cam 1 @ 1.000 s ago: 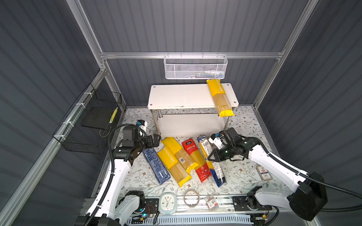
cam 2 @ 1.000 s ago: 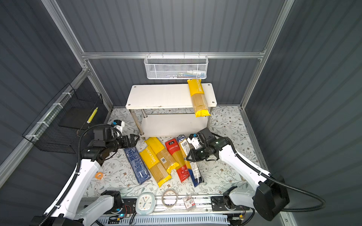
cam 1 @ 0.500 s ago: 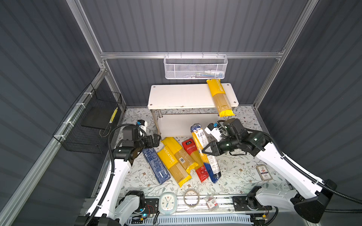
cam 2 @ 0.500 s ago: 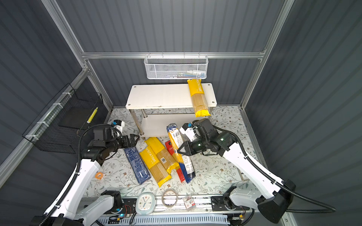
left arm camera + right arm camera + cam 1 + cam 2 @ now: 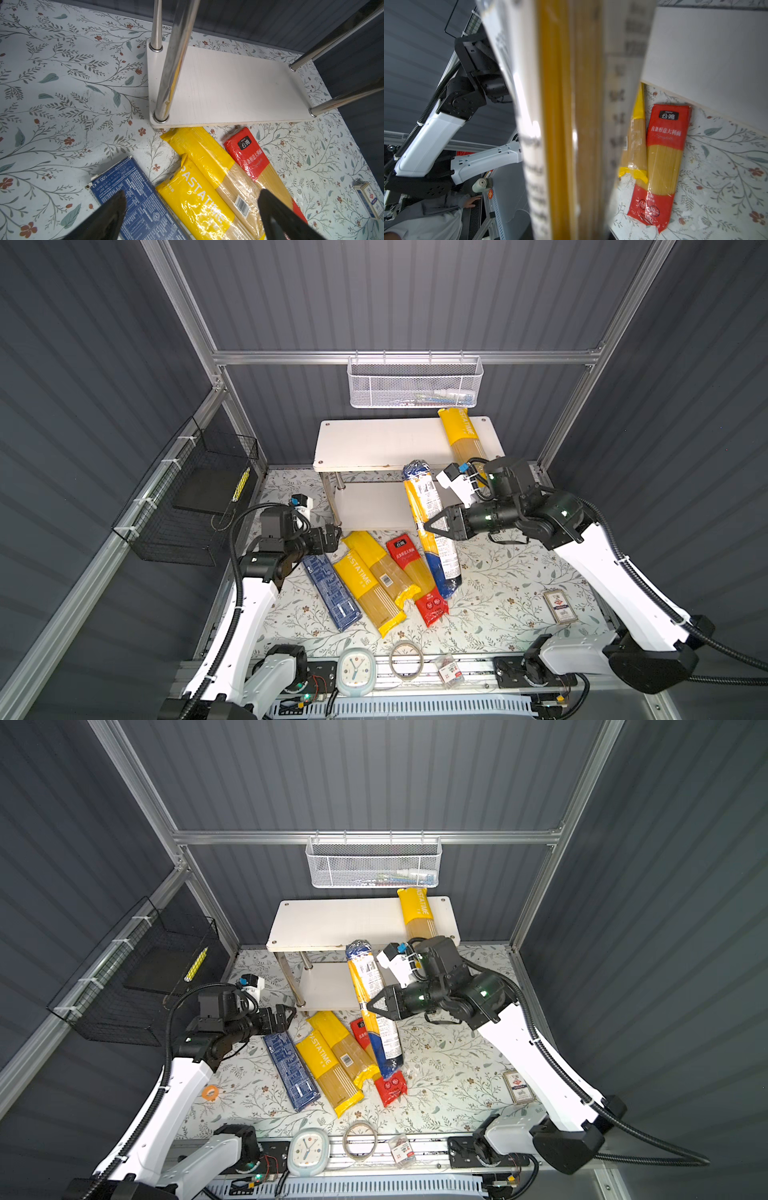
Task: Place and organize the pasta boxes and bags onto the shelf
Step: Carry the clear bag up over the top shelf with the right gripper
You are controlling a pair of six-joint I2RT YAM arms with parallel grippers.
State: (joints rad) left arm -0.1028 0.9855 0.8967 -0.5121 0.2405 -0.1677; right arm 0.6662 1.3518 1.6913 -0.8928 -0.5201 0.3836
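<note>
At the left of a top view the left gripper (image 5: 332, 536) hangs released, jaws spread, over the upper end of the dark-blue box (image 5: 330, 593). To its right two yellow bags (image 5: 374, 585) and the red bag (image 5: 415, 572) lie slanted on the table (image 5: 498, 572). At centre frame the right gripper (image 5: 432, 527) is clenched on the middle of the clear bag with dark-blue ends (image 5: 424, 497). This bag's long axis runs from lower centre up to the front edge of the shelf (image 5: 374, 443), with its raised upper end pointing at the top board. The shelf lies straight up-frame from this gripper, so the right arm is much the nearer. Bare board lies left of the third yellow bag (image 5: 463, 439), which runs nearly parallel at upper right. Going in lengthwise beside it looks the natural move.
</note>
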